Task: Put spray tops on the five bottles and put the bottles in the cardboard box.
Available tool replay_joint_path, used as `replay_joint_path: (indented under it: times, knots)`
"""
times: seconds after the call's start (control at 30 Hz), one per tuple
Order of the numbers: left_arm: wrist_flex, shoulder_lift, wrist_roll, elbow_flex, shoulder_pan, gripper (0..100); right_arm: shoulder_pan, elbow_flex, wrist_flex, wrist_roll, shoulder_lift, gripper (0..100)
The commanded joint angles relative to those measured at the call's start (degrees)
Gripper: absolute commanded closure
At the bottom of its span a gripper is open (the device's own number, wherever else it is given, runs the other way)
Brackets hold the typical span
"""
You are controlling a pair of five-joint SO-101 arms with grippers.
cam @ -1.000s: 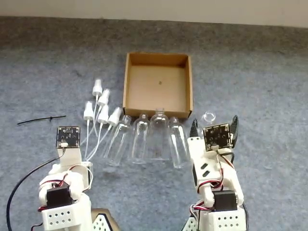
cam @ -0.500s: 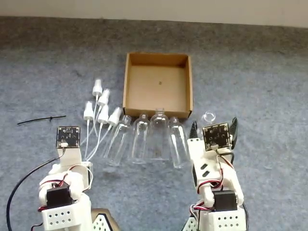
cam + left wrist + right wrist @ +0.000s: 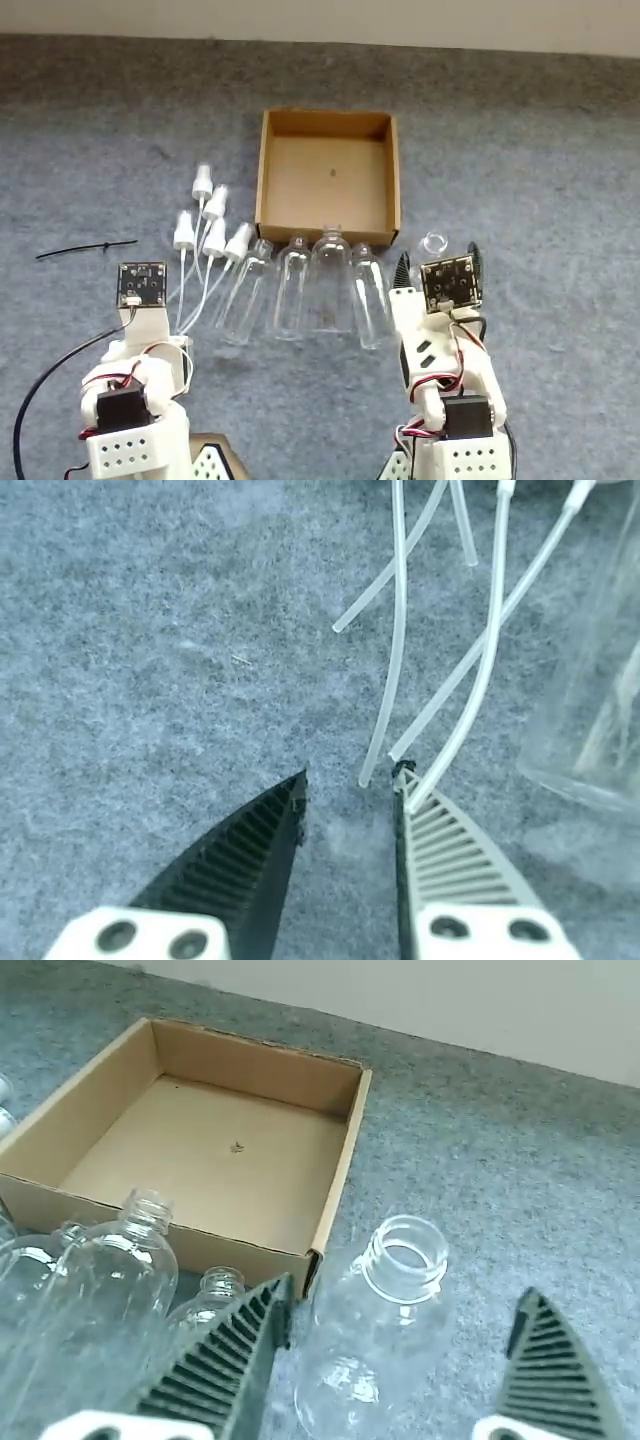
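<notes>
The right claw (image 3: pixel 405 1292) has drawn its jaws in over the last second, from wide apart to a narrower gap around the upright bottle (image 3: pixel 385 1335) just off the near right corner of the box (image 3: pixel 338 1175). A grab looks begun, though both jaws seem just clear of its sides. The left claw (image 3: pixel 350 773) is partly open and empty, near the tube ends of the spray tops (image 3: pixel 208 222), left of four lying bottles (image 3: pixel 310 285); nothing is capped or boxed.
</notes>
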Motion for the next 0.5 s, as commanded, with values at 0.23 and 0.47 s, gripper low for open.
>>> replay_joint_path:
  times: [0.23,0.47]
  knots:
    - [0.09,-0.84,0.18,1.1,-0.84,86,0.75,4.18,0.31,-0.53,-0.57,88.2]
    - [0.09,-0.84,0.18,1.1,-0.84,86,0.84,4.18,0.31,-0.53,-0.57,94.0]
